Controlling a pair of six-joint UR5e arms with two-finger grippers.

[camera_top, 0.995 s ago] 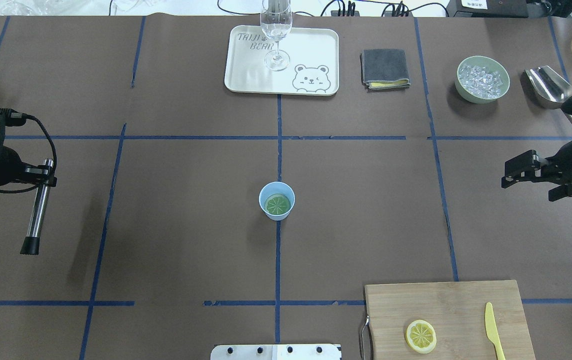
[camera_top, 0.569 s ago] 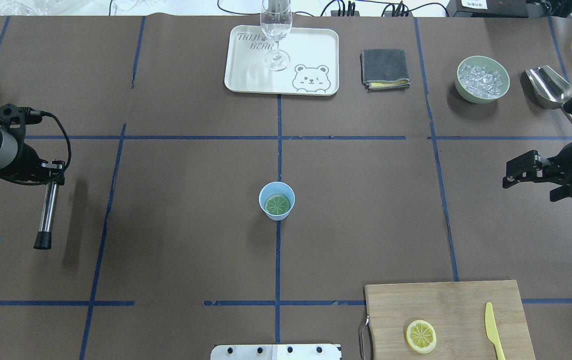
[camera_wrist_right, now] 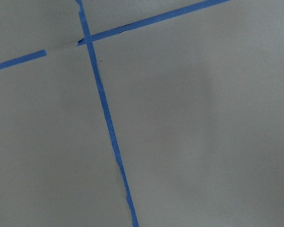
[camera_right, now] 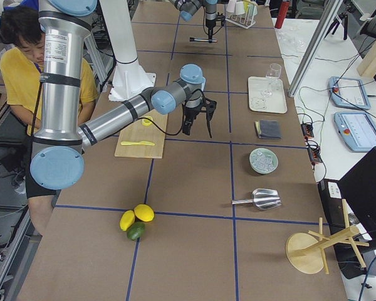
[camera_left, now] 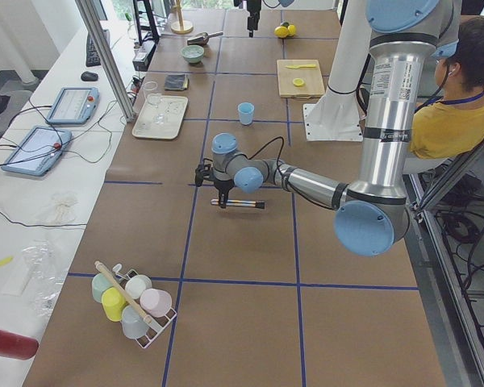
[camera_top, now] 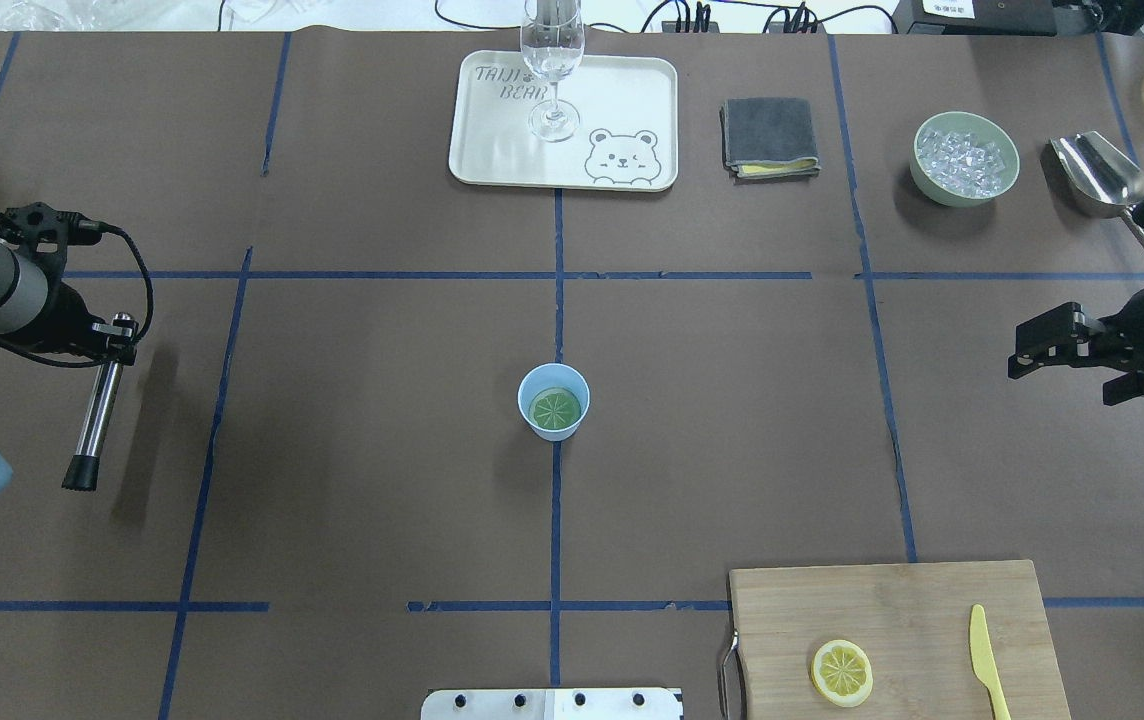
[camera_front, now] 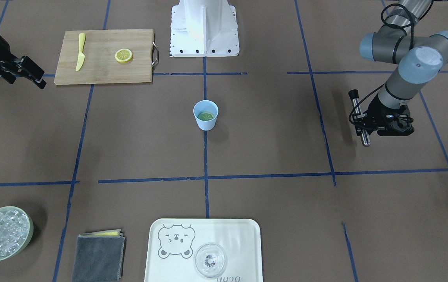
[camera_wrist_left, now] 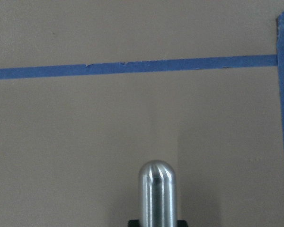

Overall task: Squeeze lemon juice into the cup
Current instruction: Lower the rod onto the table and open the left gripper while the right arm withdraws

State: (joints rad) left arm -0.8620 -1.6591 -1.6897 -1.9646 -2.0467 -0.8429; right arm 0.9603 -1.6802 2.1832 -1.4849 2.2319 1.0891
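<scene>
Lime (camera_top: 553, 409) in cup (camera_top: 524, 392), well apart from left hand (camera_top: 117, 335) gripping a metal rod (camera_top: 92, 420) and right hand (camera_top: 1062, 362), seemingly open.

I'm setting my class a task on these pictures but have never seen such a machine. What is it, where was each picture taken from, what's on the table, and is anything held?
It is a robot with two arms at a table. One picture looks down from behind it, one faces it from across the table, two look along the table from its ends, and two come from cameras on the wrists. The left end effector grips a metal rod; the right end effector is open and empty. Mid-table stands a blue cup with a lime slice inside. A lemon slice and a knife lie on a board near the robot. Farther away are a tray with a glass, a cloth, a bowl of ice and a scoop.
</scene>
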